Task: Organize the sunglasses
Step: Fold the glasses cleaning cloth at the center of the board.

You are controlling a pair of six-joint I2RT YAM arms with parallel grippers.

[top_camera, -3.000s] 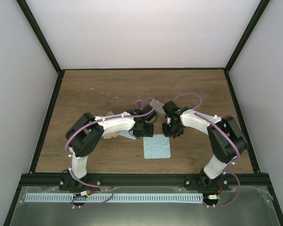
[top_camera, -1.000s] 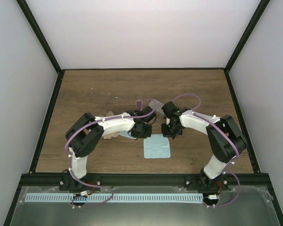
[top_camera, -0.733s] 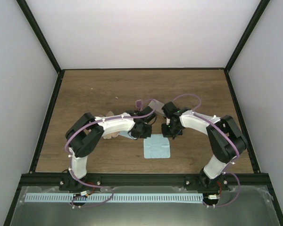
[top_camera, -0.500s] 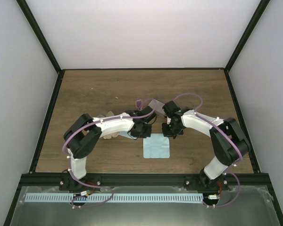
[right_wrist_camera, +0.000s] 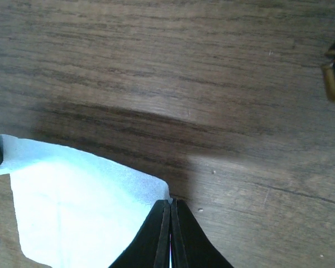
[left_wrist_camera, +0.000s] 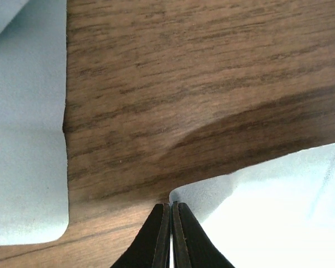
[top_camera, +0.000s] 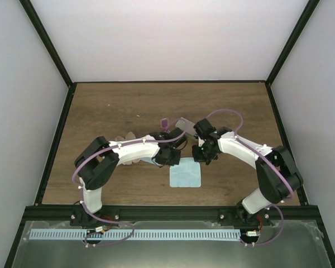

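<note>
The left gripper [left_wrist_camera: 171, 207] and right gripper [right_wrist_camera: 170, 206] each pinch a far corner of the cloth [top_camera: 186, 174]. Purple sunglasses [top_camera: 164, 121] lie beyond the left gripper, beside a grey case [top_camera: 184, 123].

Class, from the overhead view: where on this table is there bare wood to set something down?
Free: the far strip of table between back wall and arms; the near wood right of the blue cloth. Crowded: the middle, where left fingers and right fingers pinch that cloth by the grey case.
</note>
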